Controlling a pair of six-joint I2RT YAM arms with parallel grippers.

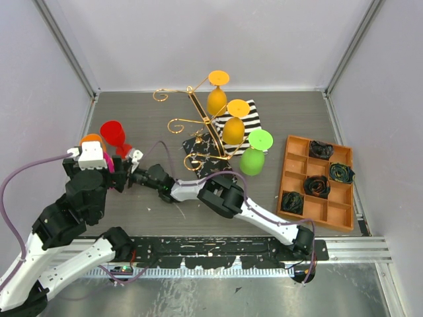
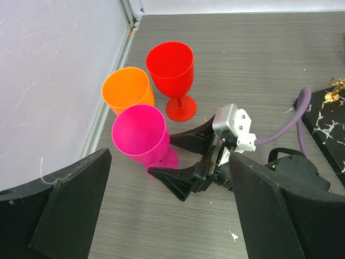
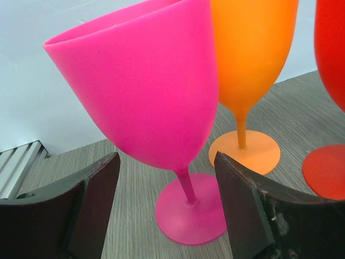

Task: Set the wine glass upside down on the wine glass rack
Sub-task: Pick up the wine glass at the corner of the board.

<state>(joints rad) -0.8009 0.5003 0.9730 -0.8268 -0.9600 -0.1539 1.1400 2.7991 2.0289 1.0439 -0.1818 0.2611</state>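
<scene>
Wine glass, pink (image 3: 145, 91): it stood upright on the worktop (image 1: 145, 112), well to the left of the wine glass rack (image 1: 201, 117) as you saw it from the top camera. Your right hand (image 2: 161, 155) reached away from the rack toward it. Its fingers were apart, one on each side of the stem, and neither touched it. Your left hand (image 2: 170, 156) hovered over the same spot with its fingers spread wide, holding nothing. An orange glass (image 2: 126, 91) and a red glass (image 2: 170, 67) stood upright in the same cluster left of the rack, the orange one farthest from it. On the rack's arms hung two yellow-orange glasses (image 1: 217, 99) and a green glass (image 1: 252, 158), feet uppermost.
</scene>
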